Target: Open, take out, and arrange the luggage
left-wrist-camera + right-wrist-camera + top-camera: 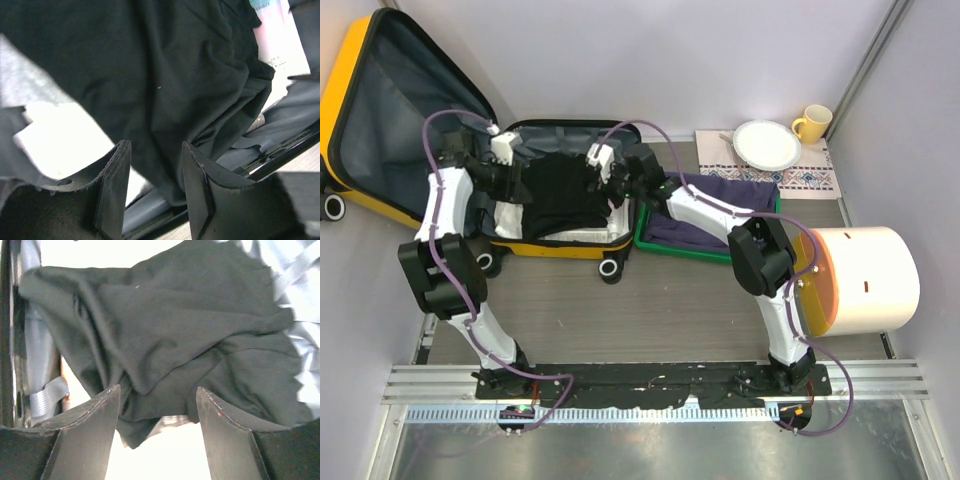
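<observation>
Beside green tray (645, 245), open luggage (565, 250), black garment (558, 190) between spread left end effector (154, 150) and spread right end effector (157, 390).

Luggage (390, 110) yellow, grey lining; garment (560, 190) black; tray (642, 240) green; mug (813, 123) yellow; plate (767, 144) white; cylinder (875, 280) cream, orange end.

Top view: bright, even light, soft shadows, sharp focus. Wrist views: highlights blow out to white; the near fingers (112, 195) are slightly blurred.
</observation>
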You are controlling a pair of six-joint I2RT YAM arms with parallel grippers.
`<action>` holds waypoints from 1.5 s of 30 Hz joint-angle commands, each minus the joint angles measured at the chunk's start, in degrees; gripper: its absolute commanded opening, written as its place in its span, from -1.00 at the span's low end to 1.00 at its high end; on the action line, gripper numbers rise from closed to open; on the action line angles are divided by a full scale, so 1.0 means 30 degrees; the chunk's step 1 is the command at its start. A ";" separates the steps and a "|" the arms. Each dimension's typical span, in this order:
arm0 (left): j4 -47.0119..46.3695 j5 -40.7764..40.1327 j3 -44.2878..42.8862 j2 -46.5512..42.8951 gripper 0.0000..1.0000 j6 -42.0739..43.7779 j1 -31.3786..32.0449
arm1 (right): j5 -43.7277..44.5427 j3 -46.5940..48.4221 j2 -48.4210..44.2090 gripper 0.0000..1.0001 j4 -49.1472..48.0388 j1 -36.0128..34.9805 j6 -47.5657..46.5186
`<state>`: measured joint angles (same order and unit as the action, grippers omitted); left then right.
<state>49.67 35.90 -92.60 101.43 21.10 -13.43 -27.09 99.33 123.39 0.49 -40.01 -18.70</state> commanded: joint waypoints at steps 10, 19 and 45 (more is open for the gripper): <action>0.0433 -0.2004 -0.1242 0.2693 0.22 0.2686 0.3333 | 0.0096 0.2339 0.0412 0.34 -0.1190 0.1588 0.3186; 0.1256 -0.0835 -0.2324 0.2315 -0.87 0.2079 0.3364 | 0.0124 0.1959 0.0207 0.34 -0.0955 0.1735 0.3010; 0.5035 -0.1241 -0.0075 0.0937 0.39 0.6704 0.4067 | -0.0257 0.1607 0.0060 0.34 -0.0809 0.1793 0.3010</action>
<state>64.18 35.27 -94.89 106.48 35.88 -2.22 -26.92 103.85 124.64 -1.06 -34.70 -10.28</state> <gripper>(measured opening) 0.688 0.670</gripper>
